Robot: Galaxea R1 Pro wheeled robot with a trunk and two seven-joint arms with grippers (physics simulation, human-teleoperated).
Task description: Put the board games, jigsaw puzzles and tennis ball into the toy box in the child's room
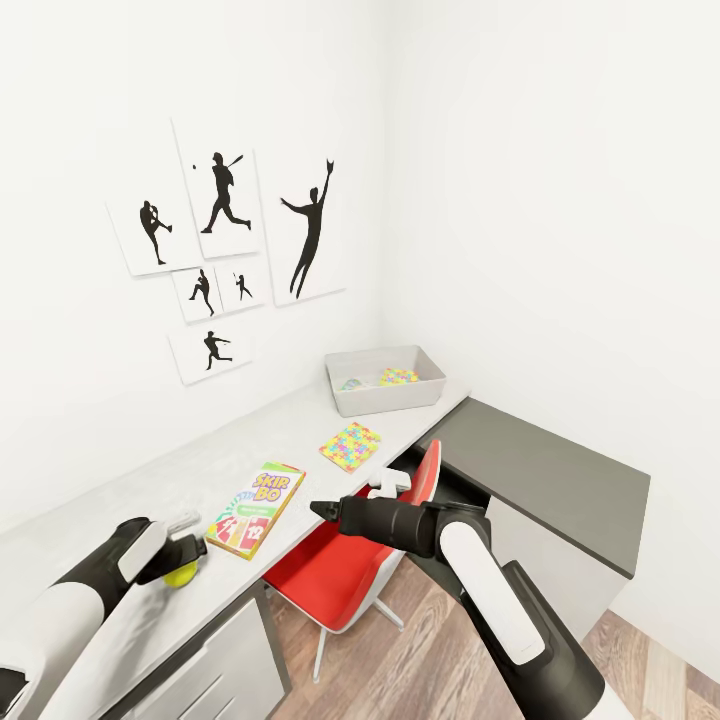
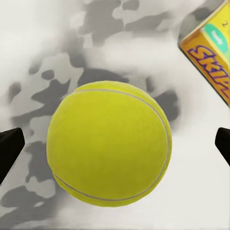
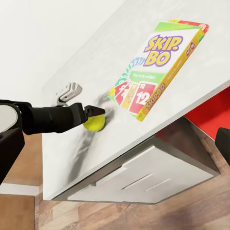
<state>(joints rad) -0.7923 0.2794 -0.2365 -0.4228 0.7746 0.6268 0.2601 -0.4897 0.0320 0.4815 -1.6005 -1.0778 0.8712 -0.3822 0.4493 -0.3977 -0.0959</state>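
Observation:
A yellow tennis ball [image 1: 181, 575] lies on the white table [image 1: 150, 480] near its front edge. My left gripper [image 1: 188, 560] stands open around it, and in the left wrist view the ball [image 2: 109, 143] sits between the two dark fingertips [image 2: 8, 148] without touching them. A Skip-Bo board game [image 1: 255, 508] lies flat just beyond the ball, and a colourful jigsaw puzzle [image 1: 350, 446] lies further along. The grey toy box [image 1: 432, 388] stands at the table's far end with colourful items inside. My right gripper [image 1: 325, 511] hovers open over the red chair, empty, looking at the ball [image 3: 94, 123] and game [image 3: 153, 67].
A red chair [image 1: 340, 570] is tucked under the table beside white drawers [image 1: 215, 660]. A dark grey counter [image 1: 545, 480] runs along the right wall. Baseball silhouette pictures [image 1: 225, 240] hang on the left wall. Wooden floor [image 1: 640, 670] lies at the lower right.

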